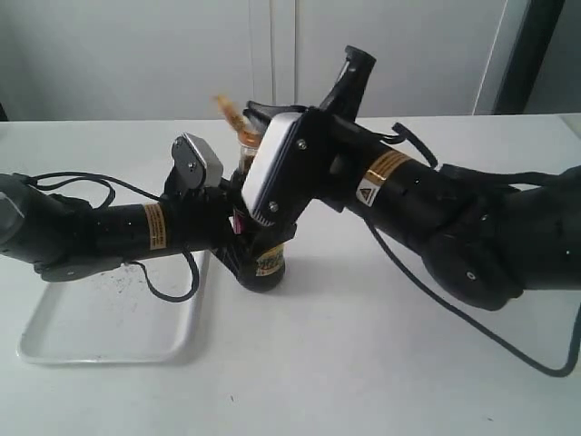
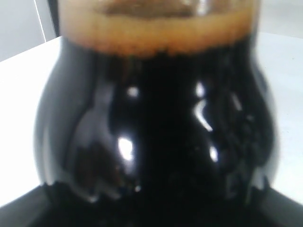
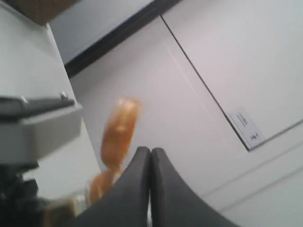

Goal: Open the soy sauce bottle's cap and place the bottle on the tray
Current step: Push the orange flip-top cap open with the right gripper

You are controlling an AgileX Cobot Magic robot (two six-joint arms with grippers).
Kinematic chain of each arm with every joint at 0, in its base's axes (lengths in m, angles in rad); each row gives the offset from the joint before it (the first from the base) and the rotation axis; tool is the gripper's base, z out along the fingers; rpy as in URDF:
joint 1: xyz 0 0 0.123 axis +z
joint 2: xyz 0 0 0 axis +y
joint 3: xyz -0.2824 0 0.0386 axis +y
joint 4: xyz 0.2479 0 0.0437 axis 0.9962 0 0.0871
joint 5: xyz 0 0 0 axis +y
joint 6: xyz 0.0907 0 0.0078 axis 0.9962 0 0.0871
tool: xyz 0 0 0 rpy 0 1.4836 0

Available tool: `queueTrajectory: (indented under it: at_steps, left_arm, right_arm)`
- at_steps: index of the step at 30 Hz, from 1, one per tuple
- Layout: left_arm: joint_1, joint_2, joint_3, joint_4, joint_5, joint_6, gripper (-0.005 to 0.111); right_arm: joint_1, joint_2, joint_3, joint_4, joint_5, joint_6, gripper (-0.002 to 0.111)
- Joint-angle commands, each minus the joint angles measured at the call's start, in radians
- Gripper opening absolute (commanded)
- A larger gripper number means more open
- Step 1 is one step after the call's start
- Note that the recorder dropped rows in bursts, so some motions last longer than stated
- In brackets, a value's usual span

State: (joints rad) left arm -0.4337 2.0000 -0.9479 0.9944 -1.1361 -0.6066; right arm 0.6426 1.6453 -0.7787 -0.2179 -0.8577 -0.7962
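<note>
Soft, even light filled the exterior view, leaving only faint shadows under the arms on the white table [image 1: 363, 363], while the left wrist view was a blurred close-up of the soy sauce bottle [image 2: 156, 123] dotted with white glare, and the cap [image 3: 118, 130] was smeared by blur.

A plain white counter [image 1: 381, 363] runs back to a pale paneled wall [image 1: 408, 54], a dark upright strip [image 1: 526, 54] past its far right corner.
</note>
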Motion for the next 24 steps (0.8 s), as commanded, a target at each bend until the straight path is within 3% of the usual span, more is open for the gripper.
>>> queueTrajectory:
  at_steps: [1, 7, 15, 24]
  left_arm:
    - [-0.009, 0.002, 0.008, 0.057, 0.074, 0.002, 0.000]
    - [-0.009, 0.002, 0.008, 0.057, 0.084, 0.002, 0.000]
    - [-0.009, 0.002, 0.008, 0.057, 0.084, 0.002, 0.000]
    - [-0.009, 0.002, 0.008, 0.057, 0.084, 0.002, 0.000]
  right_arm:
    - [0.049, -0.012, -0.006, -0.231, -0.017, 0.198, 0.000]
    - [0.054, -0.051, -0.006, -0.035, -0.027, 0.218, 0.000]
    - [0.054, -0.069, -0.040, 0.062, 0.041, 0.649, 0.000]
    - [-0.011, -0.069, -0.128, 0.093, 0.217, 0.803, 0.000]
